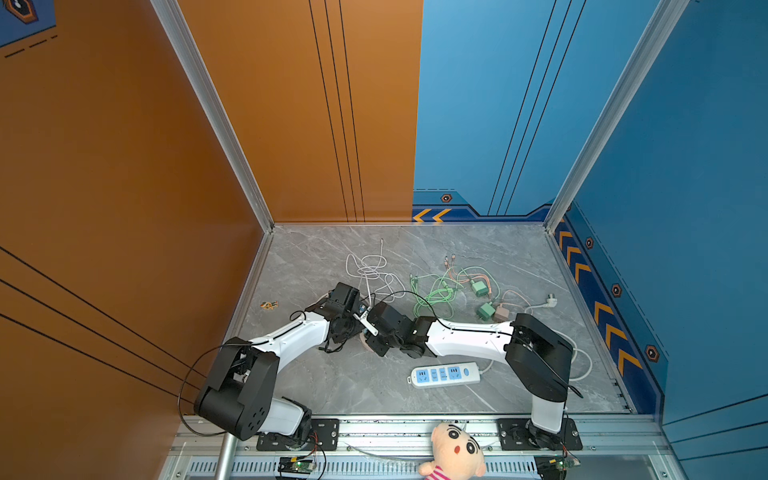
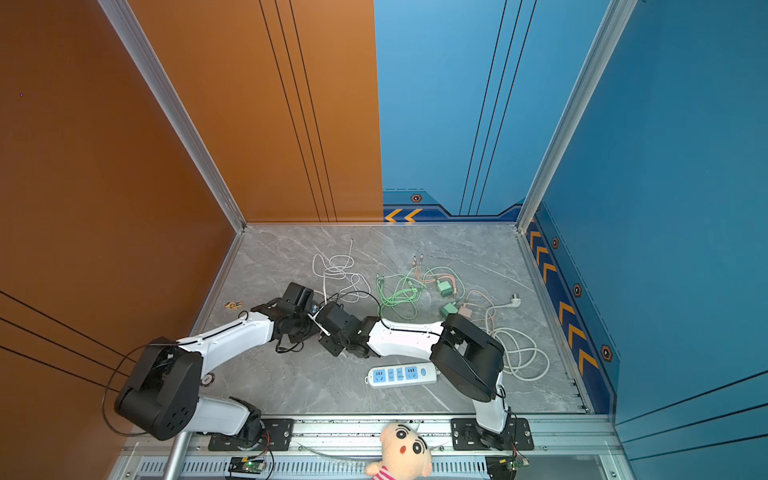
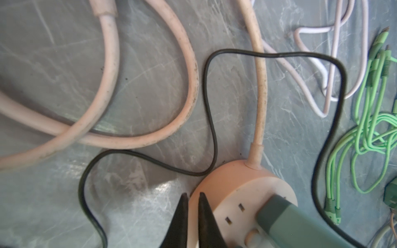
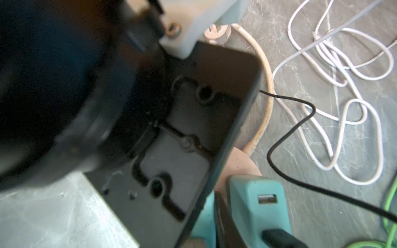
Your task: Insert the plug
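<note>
1. Left wrist view: the left gripper (image 3: 193, 196) has its two black fingers (image 3: 182, 221) pressed almost together, with nothing between them. The tips stand at the rim of the round pink socket (image 3: 240, 184). I judge that they pin it to the table (image 3: 150, 85) so that it does not slide under a push. Just beside the tips, past two free slots, the green plug (image 3: 285, 216) leans on the socket face.
2. Right wrist view: the right gripper (image 4: 249, 223) pinches the green plug by its sides, and the USB port looks at the camera. The pink socket is directly under the tool. Such a side grip leaves the pins free, I suppose. The left arm's housing (image 4: 171, 128) hides much of the socket, so I cannot tell if the pins are inside.
3. Both top views: the two tools meet head to head over the socket. The power strip (image 1: 445, 374) lies beside the right forearm, well apart from both tools, with nothing plugged in.
</note>
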Available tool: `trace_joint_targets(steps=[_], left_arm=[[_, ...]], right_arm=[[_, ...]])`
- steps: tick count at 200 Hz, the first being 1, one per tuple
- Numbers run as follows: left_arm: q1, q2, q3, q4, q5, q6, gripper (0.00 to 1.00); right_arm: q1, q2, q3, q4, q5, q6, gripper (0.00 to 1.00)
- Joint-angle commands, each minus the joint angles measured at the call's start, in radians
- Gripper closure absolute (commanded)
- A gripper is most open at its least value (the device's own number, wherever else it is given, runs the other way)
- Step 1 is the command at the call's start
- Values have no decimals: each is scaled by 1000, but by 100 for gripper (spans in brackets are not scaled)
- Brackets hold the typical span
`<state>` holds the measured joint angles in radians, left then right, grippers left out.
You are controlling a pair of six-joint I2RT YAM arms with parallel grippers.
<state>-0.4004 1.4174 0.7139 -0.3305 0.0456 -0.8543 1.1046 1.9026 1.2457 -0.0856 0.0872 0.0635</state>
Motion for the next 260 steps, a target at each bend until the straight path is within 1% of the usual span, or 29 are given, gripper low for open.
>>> trace_joint_targets(steps=[1,43,100,143,214,260], left_arm=[[-43,-22,-5,-34,-12,11,87],[-43,-47,-5,-49,-24,11,87],[-43,-64,-2,-57,-30,11,87],[-42,-76,7,-68,-36,12,87],[-39,-112,9,-106,-55,18,88],[-33,-136,13,-122,-62,18,88]], right_arm=[[46,90,-33,-154,-30,-78,100],[39,104,-34,-169,-35,-64,100],[15,122,-31,-195,-74,-31,100],[12,122,-36,-201,-77,-19,100],[3,115,-86,-203,-114,-31,100],[-1,121,-122,-188,-107,-41,100]])
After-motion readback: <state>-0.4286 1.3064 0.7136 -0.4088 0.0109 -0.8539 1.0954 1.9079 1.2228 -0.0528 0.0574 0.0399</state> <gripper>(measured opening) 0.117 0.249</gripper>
